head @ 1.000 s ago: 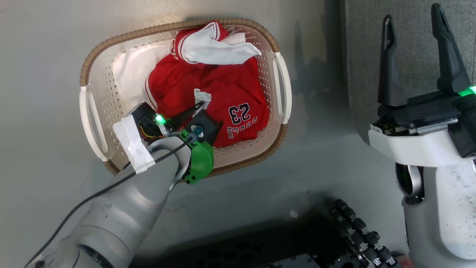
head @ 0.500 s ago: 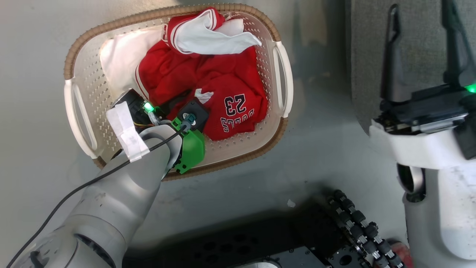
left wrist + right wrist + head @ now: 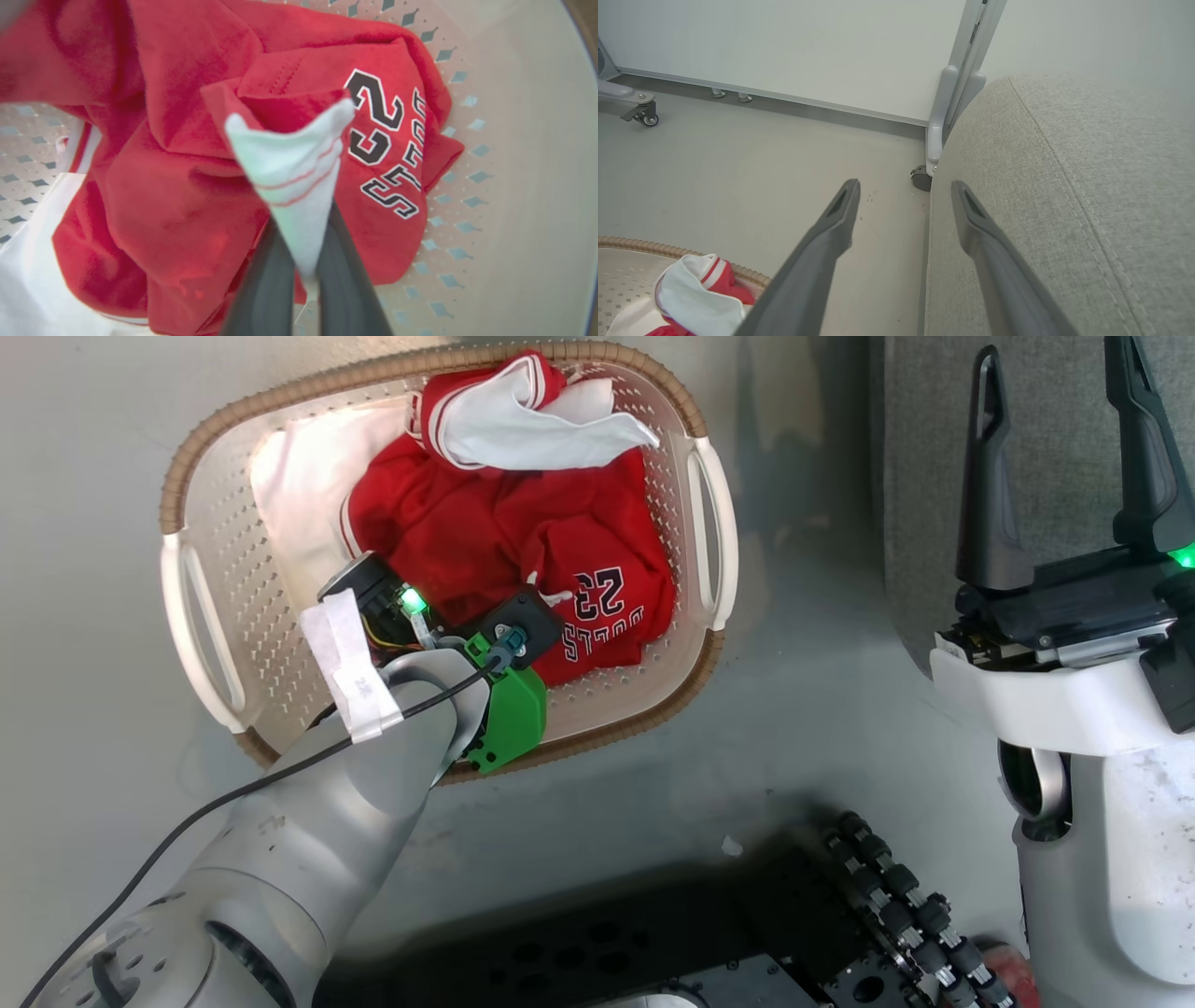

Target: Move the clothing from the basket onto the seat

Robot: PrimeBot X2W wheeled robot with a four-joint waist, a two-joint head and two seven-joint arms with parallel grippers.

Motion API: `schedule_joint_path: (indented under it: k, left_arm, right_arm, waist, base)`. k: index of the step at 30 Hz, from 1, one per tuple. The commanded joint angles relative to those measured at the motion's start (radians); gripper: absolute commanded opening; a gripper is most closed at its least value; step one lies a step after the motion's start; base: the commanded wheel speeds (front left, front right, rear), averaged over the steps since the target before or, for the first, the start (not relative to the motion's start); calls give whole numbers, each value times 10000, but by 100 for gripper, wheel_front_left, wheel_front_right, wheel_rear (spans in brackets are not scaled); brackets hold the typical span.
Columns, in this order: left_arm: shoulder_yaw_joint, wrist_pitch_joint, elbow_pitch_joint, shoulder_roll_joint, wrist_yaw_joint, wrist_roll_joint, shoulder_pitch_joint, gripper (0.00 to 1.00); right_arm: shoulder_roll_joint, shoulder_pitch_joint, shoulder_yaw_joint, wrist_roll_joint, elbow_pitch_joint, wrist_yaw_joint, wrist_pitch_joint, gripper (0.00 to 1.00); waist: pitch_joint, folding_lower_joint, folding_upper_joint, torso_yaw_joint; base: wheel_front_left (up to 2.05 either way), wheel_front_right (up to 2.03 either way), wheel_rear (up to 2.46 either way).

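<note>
- Head view: grey seat (image 3: 920, 476) right of the basket (image 3: 215, 569).
- Red Bulls jersey (image 3: 495, 532) heaped inside basket: soft, light, limp; best pinched at a raised fold.
- Left gripper (image 3: 303, 233) inside basket, clamped on white-trimmed fold; spread a second ago.
- Right gripper (image 3: 1047, 373) right of basket, jaws wide as before.

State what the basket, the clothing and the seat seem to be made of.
Basket: likely moulded plastic, cream, smooth, perforated with neat holes; brown rim looks woven, possibly imitation. Clothing: soft red fabric, matte, creased folds, printed lettering. Seat: grey woven upholstery, coarse matte texture, stitched seam.
</note>
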Motion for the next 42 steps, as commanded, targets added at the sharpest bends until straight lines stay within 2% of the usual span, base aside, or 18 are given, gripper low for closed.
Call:
schedule_joint_path:
  k: [1, 9, 19, 30, 42]
  left_arm:
    - [-18, -8, -81, 57, -35, -73, -151, 0]
    - [349, -8, -832, 52, 140, -330, 574, 0]
    - [1535, -7, -2049, 316, 607, -570, 2321, 0]
    - [3121, -9, -4106, 775, 1118, -325, 4570, 0]
    - [4737, -9, -6770, 908, 1368, 284, 6626, 0]
  right_arm:
    - [-22, -141, 2, 38, 52, -6, -31, 100]
    - [-24, 37, 50, 138, 443, -6, -31, 100]
    - [-24, 900, 186, 386, 1034, -6, -33, 100]
    - [-27, 2234, 677, 400, 1849, -6, -31, 100]
    - [-25, 4122, 1391, 514, 2743, -6, -31, 100]
  waist:
    - [-197, 0, -1, 87]
    - [-1471, 0, -1, 287]
    - [-4089, 0, -1, 476]
    - [-7123, 0, -1, 697]
    - [-9880, 0, -1, 859]
  base:
    - [0, 0, 0]
    - [0, 0, 0]
    - [0, 0, 0]
    - [0, 0, 0]
    - [0, 0, 0]
